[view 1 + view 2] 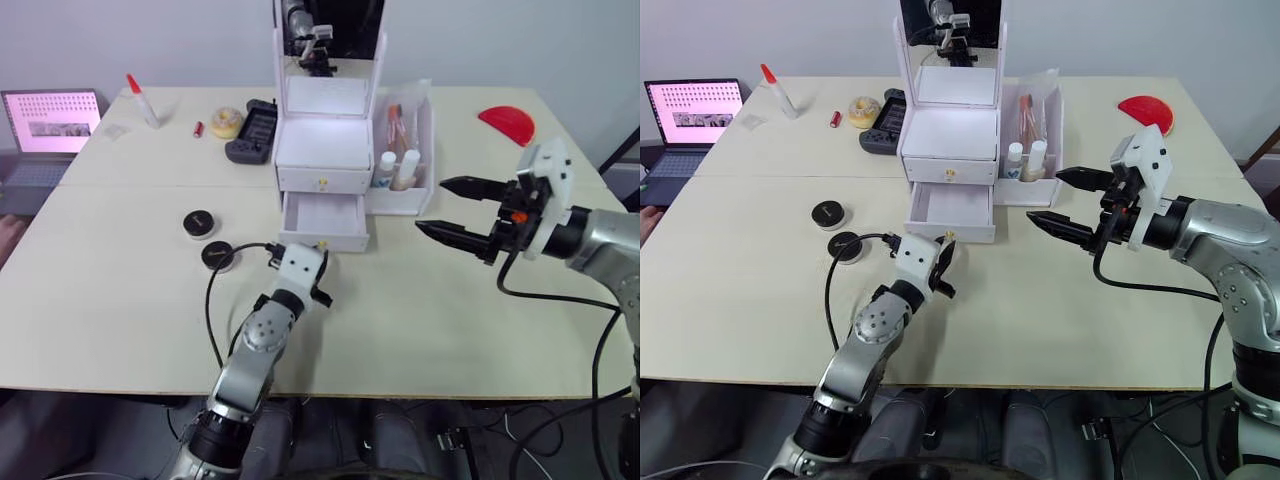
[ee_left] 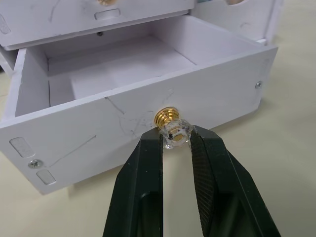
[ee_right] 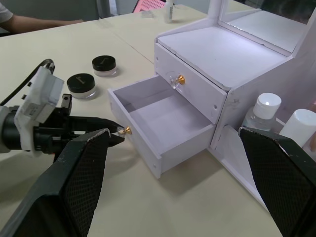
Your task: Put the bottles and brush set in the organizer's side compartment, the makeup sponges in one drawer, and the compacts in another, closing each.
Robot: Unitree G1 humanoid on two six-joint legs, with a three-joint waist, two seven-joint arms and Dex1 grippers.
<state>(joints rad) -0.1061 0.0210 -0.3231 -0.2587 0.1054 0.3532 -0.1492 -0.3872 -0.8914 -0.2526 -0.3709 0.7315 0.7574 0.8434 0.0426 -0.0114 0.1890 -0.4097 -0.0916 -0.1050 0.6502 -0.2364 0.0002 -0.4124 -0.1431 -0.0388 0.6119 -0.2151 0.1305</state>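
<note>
The white organizer [image 1: 322, 160] stands mid-table with its mirror upright. Its upper drawer [image 3: 190, 86] is closed. The lower drawer [image 2: 148, 113] is pulled out and empty. My left gripper [image 2: 175, 139] is shut on that drawer's gold knob [image 2: 168, 118]. Both bottles [image 1: 386, 165] [image 1: 408, 167] and the brush set [image 1: 397, 118] stand in the side compartment. The two black compacts [image 1: 200, 223] [image 1: 218, 256] lie on the table left of the open drawer. My right gripper [image 1: 430, 205] hovers open to the right of the organizer, holding nothing. The makeup sponges are out of view.
At the back left are a laptop [image 1: 50, 125], a glue bottle [image 1: 142, 100], a yellow roll [image 1: 226, 121] and a dark game controller [image 1: 253, 132]. A red object [image 1: 507, 122] lies at the back right. A person's arm [image 3: 29, 20] rests at the table's left edge.
</note>
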